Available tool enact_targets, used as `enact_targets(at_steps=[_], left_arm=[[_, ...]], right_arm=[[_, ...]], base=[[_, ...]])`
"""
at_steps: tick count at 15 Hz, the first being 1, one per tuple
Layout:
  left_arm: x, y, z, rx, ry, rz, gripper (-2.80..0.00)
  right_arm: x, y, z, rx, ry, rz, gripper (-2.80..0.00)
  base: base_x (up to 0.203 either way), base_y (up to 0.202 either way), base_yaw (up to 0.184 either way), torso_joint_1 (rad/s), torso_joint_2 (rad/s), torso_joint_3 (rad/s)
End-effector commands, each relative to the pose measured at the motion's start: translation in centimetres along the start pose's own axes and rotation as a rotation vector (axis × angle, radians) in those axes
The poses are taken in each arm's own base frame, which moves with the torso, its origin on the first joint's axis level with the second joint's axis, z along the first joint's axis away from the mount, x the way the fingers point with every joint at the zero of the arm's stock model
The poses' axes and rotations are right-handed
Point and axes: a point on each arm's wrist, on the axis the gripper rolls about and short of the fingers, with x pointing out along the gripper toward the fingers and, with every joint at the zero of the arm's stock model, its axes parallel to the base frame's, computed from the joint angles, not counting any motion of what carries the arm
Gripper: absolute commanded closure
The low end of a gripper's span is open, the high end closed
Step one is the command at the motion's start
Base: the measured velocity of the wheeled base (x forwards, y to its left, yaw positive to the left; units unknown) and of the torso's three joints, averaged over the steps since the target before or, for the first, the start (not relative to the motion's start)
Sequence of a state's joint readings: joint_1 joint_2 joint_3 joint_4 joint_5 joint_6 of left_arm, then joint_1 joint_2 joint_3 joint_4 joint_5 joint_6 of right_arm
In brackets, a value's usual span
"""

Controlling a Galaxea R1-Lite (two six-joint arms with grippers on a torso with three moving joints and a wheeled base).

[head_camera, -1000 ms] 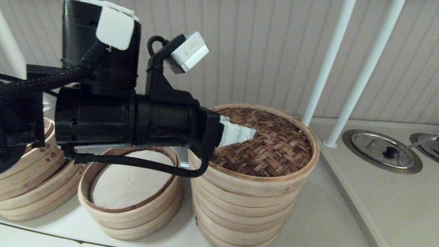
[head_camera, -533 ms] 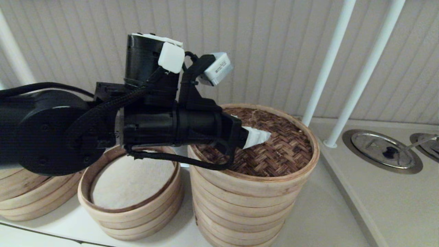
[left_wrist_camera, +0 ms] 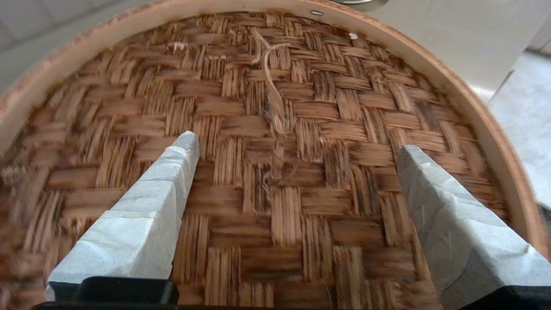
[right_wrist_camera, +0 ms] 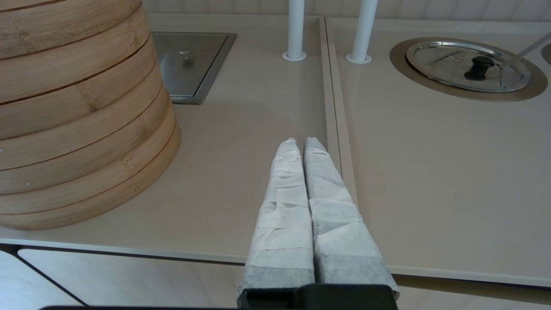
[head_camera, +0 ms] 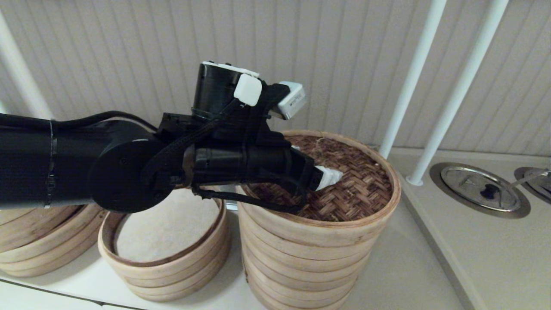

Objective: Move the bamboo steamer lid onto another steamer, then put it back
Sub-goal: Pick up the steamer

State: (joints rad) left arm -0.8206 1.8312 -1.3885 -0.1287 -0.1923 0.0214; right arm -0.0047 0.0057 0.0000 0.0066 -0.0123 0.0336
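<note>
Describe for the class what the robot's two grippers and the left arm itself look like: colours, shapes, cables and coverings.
The left arm is glossy black and cylindrical, with a braided black cable, white square caps and a small white box. The left gripper has two tapered fingers wrapped in pale grey-white tape on a black base. The right gripper has the same taped, tapered fingers.

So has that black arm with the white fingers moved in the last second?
Yes. The left gripper has reached further right across the bamboo steamer lid, toward the white poles.
</note>
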Motion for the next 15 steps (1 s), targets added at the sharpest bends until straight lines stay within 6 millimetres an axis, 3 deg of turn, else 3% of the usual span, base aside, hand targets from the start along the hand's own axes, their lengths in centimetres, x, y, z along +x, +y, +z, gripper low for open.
enact_targets(at_steps=[1, 2, 3, 15], left_arm=[[0.6, 0.16, 0.01, 0.011, 0.0, 0.021, -2.8], [0.56, 0.17, 0.2, 0.012, -0.005, 0.027, -2.8], [0.56, 0.18, 0.21, 0.01, -0.005, 0.028, 0.0], [0.27, 0.17, 0.05, 0.034, 0.001, 0.051, 0.0]], right_arm=[[0.01, 0.0, -0.04, 0.0, 0.002, 0.0, 0.0], [0.01, 0.0, -0.04, 0.0, 0.001, 0.0, 0.0], [0.01, 0.0, -0.04, 0.0, 0.002, 0.0, 0.0], [0.01, 0.0, -0.04, -0.001, 0.001, 0.0, 0.0]], base=[[0.0, 0.0, 0.0, 0.0, 0.0, 0.0], [0.0, 0.0, 0.0, 0.0, 0.0, 0.0], [0.0, 0.0, 0.0, 0.0, 0.0, 0.0], [0.0, 0.0, 0.0, 0.0, 0.0, 0.0]])
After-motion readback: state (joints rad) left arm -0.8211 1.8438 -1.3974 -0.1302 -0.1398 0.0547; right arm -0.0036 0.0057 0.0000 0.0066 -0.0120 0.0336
